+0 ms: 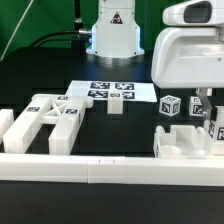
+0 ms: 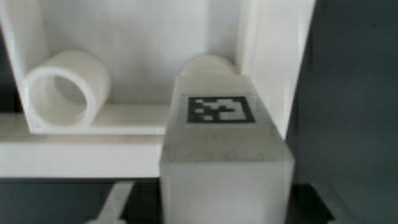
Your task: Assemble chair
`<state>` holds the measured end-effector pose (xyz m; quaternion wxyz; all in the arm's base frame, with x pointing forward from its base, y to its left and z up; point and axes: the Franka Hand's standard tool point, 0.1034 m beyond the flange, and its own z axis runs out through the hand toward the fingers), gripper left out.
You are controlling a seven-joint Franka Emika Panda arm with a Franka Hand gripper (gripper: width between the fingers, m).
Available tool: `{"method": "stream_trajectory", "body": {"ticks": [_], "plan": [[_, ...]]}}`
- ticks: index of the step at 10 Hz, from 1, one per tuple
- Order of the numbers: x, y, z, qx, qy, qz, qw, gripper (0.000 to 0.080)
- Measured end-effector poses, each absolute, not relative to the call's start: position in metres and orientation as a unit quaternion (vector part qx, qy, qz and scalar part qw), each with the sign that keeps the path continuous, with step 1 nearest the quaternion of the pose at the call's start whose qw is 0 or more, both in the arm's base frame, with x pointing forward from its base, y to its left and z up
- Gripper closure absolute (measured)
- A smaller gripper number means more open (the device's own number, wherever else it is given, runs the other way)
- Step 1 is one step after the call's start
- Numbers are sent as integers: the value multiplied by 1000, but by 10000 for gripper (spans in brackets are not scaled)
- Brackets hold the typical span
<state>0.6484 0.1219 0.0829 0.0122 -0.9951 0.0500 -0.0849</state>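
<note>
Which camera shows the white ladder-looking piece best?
The exterior view. The ladder-looking piece lies in the open on that view's left, with only the long border bar in front of it. The wrist view does not show it at all. That view has a tagged white block in its lower middle.

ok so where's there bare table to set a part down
Bare black table lies between the ladder-like frames on the exterior view's left and the blocky white part on its right, bordered at the back by the marker board and in front by the long border bar. It is crowded on the right, under the claw, among tagged pieces.
</note>
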Motion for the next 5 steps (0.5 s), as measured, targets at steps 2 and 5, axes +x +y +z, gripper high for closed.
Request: {"method": "stream_trajectory", "body": {"ticks": [2, 5], "plan": [[648, 121, 83, -986, 142, -84, 15, 511], [648, 120, 83, -961, 265, -81, 23, 511]]}}
